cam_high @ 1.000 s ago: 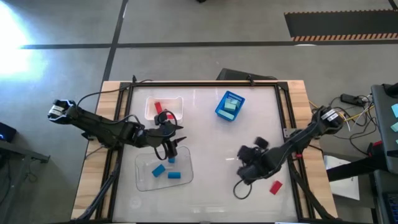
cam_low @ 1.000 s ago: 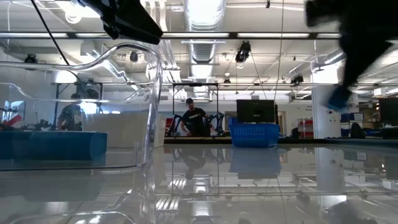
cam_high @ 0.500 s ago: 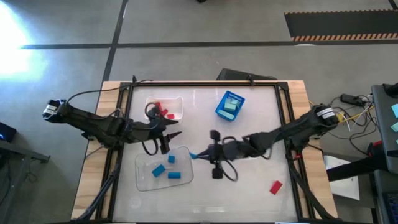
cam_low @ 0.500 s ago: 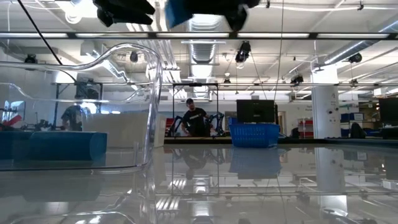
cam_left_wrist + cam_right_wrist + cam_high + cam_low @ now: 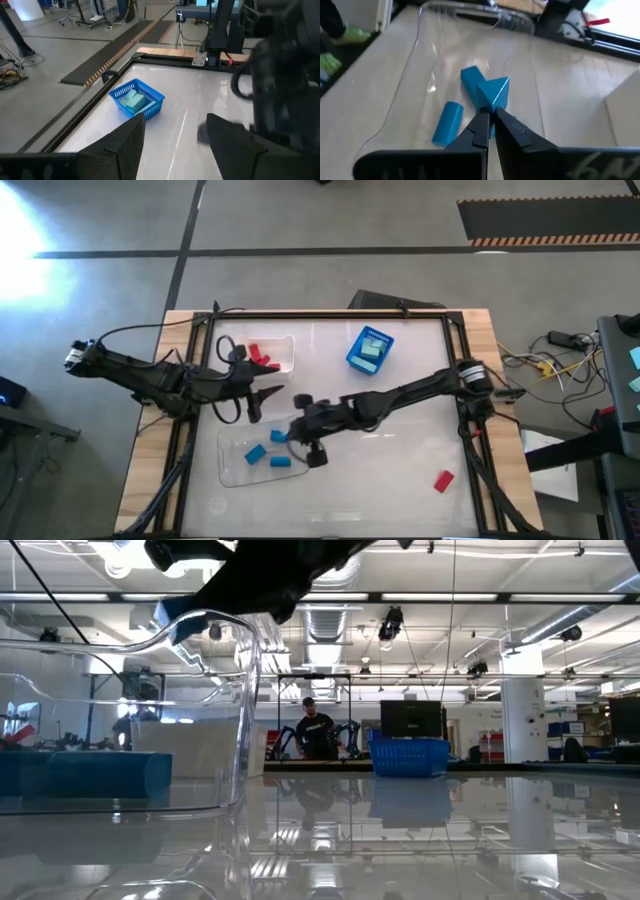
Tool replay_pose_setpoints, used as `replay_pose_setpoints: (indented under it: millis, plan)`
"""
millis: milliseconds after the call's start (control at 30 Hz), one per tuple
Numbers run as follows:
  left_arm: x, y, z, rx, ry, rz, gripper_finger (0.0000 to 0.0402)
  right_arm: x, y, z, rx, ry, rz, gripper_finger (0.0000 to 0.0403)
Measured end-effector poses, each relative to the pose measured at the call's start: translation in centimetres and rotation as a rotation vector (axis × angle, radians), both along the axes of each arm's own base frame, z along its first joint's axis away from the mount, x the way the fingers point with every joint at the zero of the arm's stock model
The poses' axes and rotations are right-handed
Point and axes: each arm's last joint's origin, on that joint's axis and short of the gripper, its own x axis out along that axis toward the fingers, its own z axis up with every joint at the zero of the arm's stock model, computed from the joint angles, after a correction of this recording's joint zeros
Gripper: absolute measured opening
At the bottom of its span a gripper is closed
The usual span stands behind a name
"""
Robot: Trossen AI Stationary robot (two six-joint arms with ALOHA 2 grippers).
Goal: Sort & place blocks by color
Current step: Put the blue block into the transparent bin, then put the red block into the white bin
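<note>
Glossy white tabletop (image 5: pixel 400 470) edged in wood carries a clear tray (image 5: pixel 232 465) near the front left, a white tray (image 5: pixel 283 352) behind it, and a small blue basket (image 5: pixel 369 350) toward the back. Stretched far across from the right side, the right gripper (image 5: pixel 290 434) hangs over the near tray's back edge, its fingers pinched tight on a blue triangular block (image 5: pixel 495 91). Below it in that tray lie more blue blocks (image 5: pixel 256 452), one of them a short cylinder (image 5: pixel 447 123). Red blocks (image 5: pixel 262 356) sit in the rear tray, mint-teal blocks (image 5: pixel 132 100) fill the basket, and one red block (image 5: pixel 442 480) lies alone near the front right corner. Between the two trays waits the left gripper (image 5: pixel 262 392), its fingers spread apart and holding nothing. Far beyond the table a person (image 5: pixel 314 732) stands in the workshop
</note>
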Motion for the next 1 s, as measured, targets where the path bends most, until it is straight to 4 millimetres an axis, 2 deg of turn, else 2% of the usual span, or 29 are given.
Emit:
replay_pose_setpoints:
  millis: [167, 333, 533, 667, 800, 1000]
  plan:
    - [-0.4, 0.1, 0.3, -0.004, -0.016, 0.000, 0.0195, 2.3, 0.3, -1.4, -0.036, 0.084, 0.011, 0.0008]
    - [-0.5, 0.1, 0.4, -0.006, -0.022, -0.001, 0.0195, 3.7, 0.2, -3.0, -0.058, 0.178, 0.003, 0.0009]
    - [-0.4, 0.1, 0.3, -0.004, -0.015, -0.001, 0.0195, 4.4, 0.4, -3.9, -0.063, 0.224, 0.005, 0.0009]
    - [-0.3, 0.1, 0.3, -0.003, -0.013, -0.001, 0.0195, 4.6, 0.5, -3.8, -0.065, 0.230, 0.006, 0.0010]
    - [-0.3, 0.1, 0.3, -0.003, -0.013, -0.001, 0.0195, 4.6, 0.5, -3.7, -0.058, 0.225, 0.001, 0.0031]
    - [-0.3, 0.1, 0.3, -0.003, -0.013, 0.000, 0.0195, 4.5, 0.4, -2.9, -0.025, 0.216, -0.024, 0.0087]
